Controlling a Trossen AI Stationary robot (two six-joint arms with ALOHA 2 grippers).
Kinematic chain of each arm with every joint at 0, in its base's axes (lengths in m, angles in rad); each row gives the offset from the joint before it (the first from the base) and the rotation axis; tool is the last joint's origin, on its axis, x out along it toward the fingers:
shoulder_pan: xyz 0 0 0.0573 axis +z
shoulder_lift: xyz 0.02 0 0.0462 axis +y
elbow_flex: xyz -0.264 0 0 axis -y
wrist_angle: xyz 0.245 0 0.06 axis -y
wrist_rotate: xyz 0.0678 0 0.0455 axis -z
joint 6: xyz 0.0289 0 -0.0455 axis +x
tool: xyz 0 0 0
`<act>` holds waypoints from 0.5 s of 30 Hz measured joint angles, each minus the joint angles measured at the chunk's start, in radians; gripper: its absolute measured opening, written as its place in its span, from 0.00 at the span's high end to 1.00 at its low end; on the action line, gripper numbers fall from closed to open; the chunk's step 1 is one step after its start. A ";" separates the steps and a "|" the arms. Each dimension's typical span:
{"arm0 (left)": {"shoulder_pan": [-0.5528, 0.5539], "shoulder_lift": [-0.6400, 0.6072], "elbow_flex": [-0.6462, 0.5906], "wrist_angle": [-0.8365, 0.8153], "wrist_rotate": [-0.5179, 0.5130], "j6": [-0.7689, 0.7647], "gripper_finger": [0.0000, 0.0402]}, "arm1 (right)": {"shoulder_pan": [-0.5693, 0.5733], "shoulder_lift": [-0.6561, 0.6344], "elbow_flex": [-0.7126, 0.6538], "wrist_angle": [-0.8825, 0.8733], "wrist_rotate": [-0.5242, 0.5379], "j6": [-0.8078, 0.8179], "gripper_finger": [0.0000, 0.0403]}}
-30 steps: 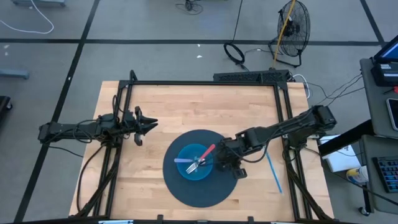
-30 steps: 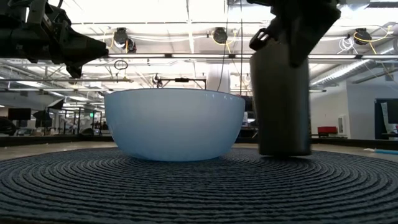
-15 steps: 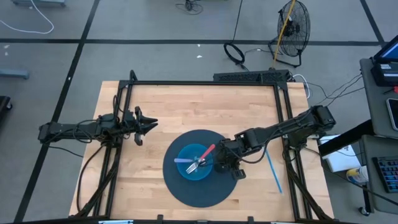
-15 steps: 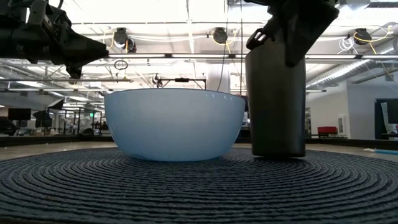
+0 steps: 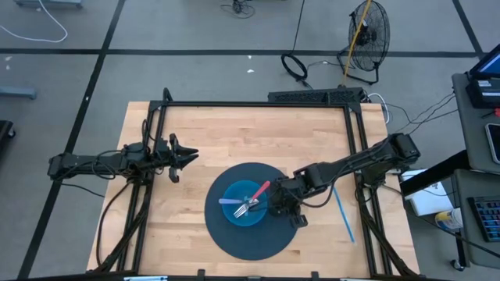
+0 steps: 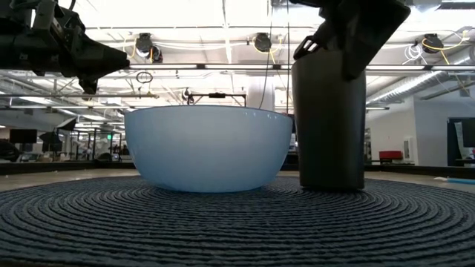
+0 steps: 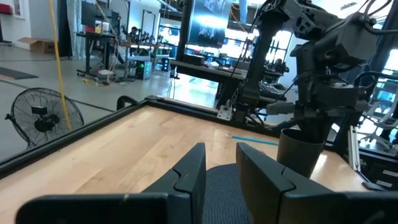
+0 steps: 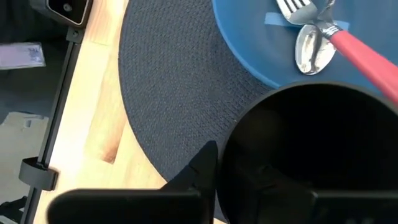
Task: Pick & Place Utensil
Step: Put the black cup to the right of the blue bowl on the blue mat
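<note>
1. Left arm (image 5: 101, 162) — stretched level over the table's left side, wrist pointing toward the centre; left gripper (image 5: 190, 155) hangs in the air, fingers a little apart.
2. Right arm (image 5: 351, 162) — reaches in from the right edge, bent down; right gripper (image 5: 287, 204) low, fingers astride a dark wall.

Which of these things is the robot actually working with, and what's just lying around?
In the job:
- bowl with a spoon and fork in it
- dark cup, on the mat, with the right gripper at it

Lying about:
- blue stick on the table
- fan on the floor
- left gripper, waiting
</note>
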 joint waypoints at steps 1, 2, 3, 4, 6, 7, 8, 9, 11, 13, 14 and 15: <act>0.000 0.000 0.000 0.000 0.000 0.000 0.77 | 0.000 0.001 0.000 0.002 -0.002 0.000 0.93; 0.000 0.000 0.000 0.000 0.000 0.000 0.77 | 0.000 0.001 -0.001 0.002 -0.002 0.000 0.91; 0.000 0.000 0.000 0.000 0.000 0.000 0.77 | 0.000 0.001 -0.002 -0.001 0.001 0.000 0.89; 0.000 0.000 0.000 0.000 0.000 0.000 0.77 | 0.000 0.002 -0.002 -0.003 0.001 0.000 0.87; 0.000 0.000 0.000 0.000 0.000 0.000 0.77 | 0.000 0.002 -0.002 0.000 0.002 0.000 0.84; 0.000 0.000 0.000 0.000 0.000 0.000 0.77 | 0.000 0.002 -0.002 0.000 0.002 0.000 0.82; 0.000 0.000 0.000 0.000 0.000 0.000 0.77 | 0.000 0.002 -0.002 0.001 0.002 0.000 0.81; 0.000 0.000 0.000 0.000 0.000 0.000 0.77 | 0.000 0.002 -0.002 0.002 0.002 0.000 0.79; 0.000 0.000 0.000 0.000 0.000 0.000 0.77 | 0.000 0.002 -0.002 0.007 0.002 0.000 0.77; 0.000 0.000 0.000 0.000 0.001 0.000 0.77 | 0.000 0.002 -0.002 0.010 0.002 0.000 0.76; 0.000 0.000 0.000 0.000 0.001 0.000 0.77 | 0.000 0.002 -0.002 0.009 0.002 0.000 0.76; 0.000 0.000 0.000 0.000 0.001 0.000 0.77 | 0.000 0.001 -0.002 0.009 0.002 0.000 0.75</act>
